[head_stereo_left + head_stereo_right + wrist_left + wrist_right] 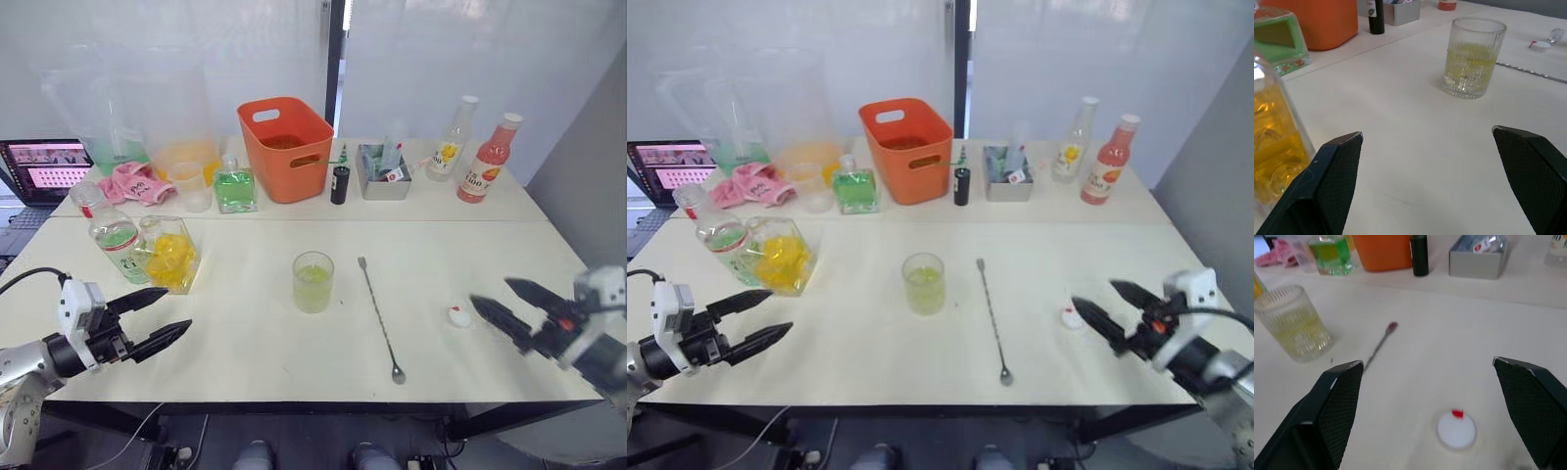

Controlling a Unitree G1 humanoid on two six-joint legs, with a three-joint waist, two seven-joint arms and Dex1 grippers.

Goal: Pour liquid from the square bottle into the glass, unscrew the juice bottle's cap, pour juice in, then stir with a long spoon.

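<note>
The glass (313, 282) stands mid-table, holding pale yellow-green liquid. To its right the long spoon (380, 318) lies flat on the table. Further right lies the white cap (458, 316), off its bottle. At the left, the square bottle (169, 255) of yellow-orange liquid stands beside the juice bottle (118, 240), whose neck is bare. My left gripper (176, 309) is open and empty in front of those two bottles. My right gripper (490, 292) hovers open just right of the cap. The right wrist view has the cap (1456, 430) between the fingers and the glass (1293, 325) beyond.
Along the back stand an orange basket (284, 147), a green square bottle (235, 188), a translucent cup (191, 186), a pink cloth (132, 181), a dark small bottle (340, 183), a grey tray (384, 171), a yellow-labelled bottle (451, 142) and a pink-red bottle (487, 162). A laptop (44, 166) sits far left.
</note>
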